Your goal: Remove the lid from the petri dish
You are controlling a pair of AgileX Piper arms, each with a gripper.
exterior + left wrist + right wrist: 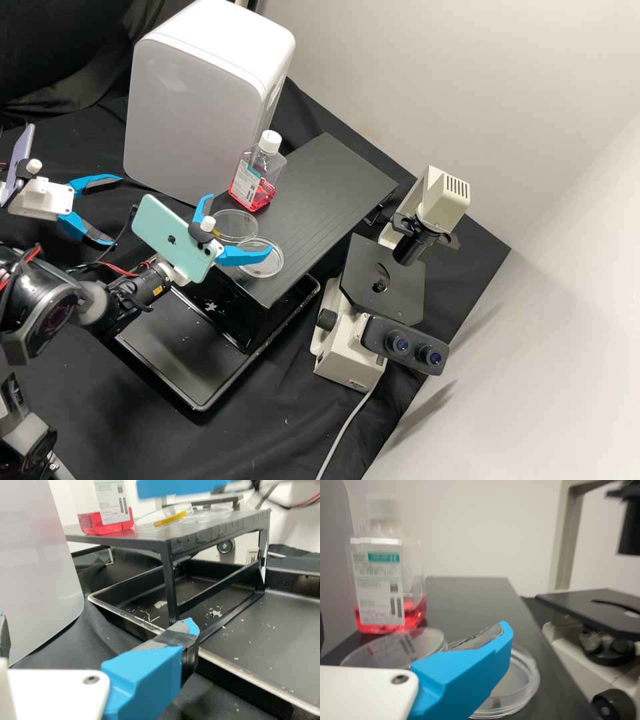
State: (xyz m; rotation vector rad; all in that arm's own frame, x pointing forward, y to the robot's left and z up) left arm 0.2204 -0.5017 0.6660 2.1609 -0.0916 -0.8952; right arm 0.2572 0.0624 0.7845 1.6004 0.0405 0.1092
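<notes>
The petri dish lies in two clear round parts on the black raised platform point(333, 193). One part point(233, 223) point(395, 647) sits nearer the bottle and looks to lean on the rim of the other point(261, 259) point(517, 680), near the platform's front edge. I cannot tell which part is the lid. My right gripper point(240, 223) stands open over both, one blue finger point(470, 665) above the front part, holding nothing. My left gripper point(117, 209) is open at the far left beside the white box, its fingers over the black cloth, short of the tray.
A bottle of red liquid point(257, 170) point(385, 590) point(105, 510) stands on the platform behind the dish parts. A tall white box point(207, 93) is at the back left. A black tray point(200, 373) lies under the platform, and a microscope point(393, 287) stands to the right.
</notes>
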